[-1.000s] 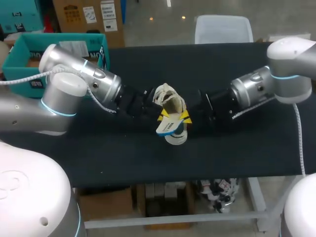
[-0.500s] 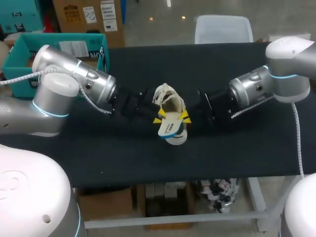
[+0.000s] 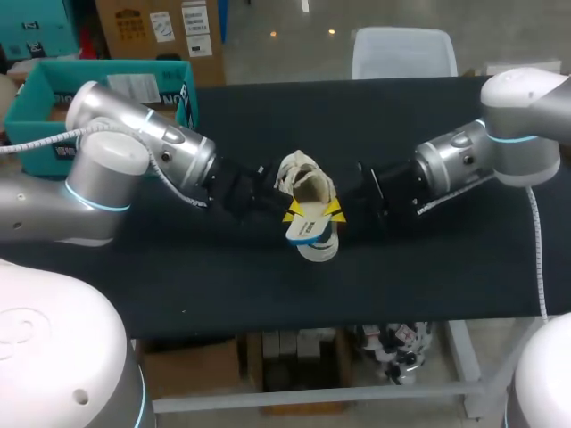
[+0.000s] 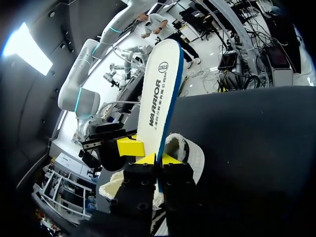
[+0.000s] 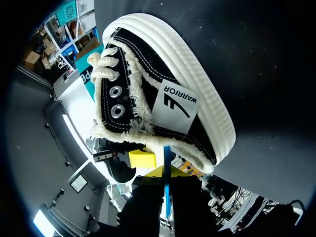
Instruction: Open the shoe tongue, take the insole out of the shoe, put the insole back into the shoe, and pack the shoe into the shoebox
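Between left gripper (image 4: 158, 159) tips, insole (image 4: 160, 98)

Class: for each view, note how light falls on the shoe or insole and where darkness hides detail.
Head view: the black table swallows shadows; the pale shoe stands out. Left wrist view: the white insole is brightly lit, while the left gripper is dark beneath its yellow tips. Right wrist view: light falls evenly on the shoe; its eyelets glint.
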Tool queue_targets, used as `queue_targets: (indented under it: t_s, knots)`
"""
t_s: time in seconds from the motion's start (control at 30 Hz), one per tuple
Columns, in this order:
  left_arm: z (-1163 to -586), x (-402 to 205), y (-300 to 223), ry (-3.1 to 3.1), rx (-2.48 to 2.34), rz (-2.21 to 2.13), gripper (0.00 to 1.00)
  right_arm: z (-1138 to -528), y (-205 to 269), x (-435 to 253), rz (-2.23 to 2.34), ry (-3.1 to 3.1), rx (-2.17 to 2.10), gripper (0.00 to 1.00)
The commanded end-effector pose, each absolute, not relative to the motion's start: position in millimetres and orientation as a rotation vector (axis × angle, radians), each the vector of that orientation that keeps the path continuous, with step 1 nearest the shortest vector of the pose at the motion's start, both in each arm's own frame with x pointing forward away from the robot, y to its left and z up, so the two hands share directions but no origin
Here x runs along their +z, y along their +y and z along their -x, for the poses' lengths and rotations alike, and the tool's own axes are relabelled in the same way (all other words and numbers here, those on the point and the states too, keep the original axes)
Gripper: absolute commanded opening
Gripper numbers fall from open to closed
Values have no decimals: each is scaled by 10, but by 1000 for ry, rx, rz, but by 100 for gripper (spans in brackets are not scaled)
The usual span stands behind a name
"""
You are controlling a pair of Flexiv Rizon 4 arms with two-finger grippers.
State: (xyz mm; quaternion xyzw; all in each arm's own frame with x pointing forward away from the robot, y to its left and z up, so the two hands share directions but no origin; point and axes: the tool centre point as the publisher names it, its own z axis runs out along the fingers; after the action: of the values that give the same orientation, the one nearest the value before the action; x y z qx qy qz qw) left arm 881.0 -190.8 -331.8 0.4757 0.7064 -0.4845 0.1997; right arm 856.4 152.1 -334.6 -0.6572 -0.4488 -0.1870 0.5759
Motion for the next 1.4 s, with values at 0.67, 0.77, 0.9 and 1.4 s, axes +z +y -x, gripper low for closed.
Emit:
queue_targets:
  t_s: [0.67,0.77,0.9,1.4]
  knots:
    - [-9088,-3463,-2073,2006,-1196,-1441,0,-8863,1656,-3608,1557,-1112,-331,0]
    - [-9091,-3501,-2073,2017,-1188,-1443,0,-8870,1646,-3628,1561,-1105,-331,0]
    - [-9091,-3534,-2045,2029,-1183,-1436,0,-8864,1609,-3616,1570,-1097,-344,0]
    - [-9055,-3490,-1900,2027,-1219,-1354,0,-8640,1432,-3376,1574,-1088,-453,45]
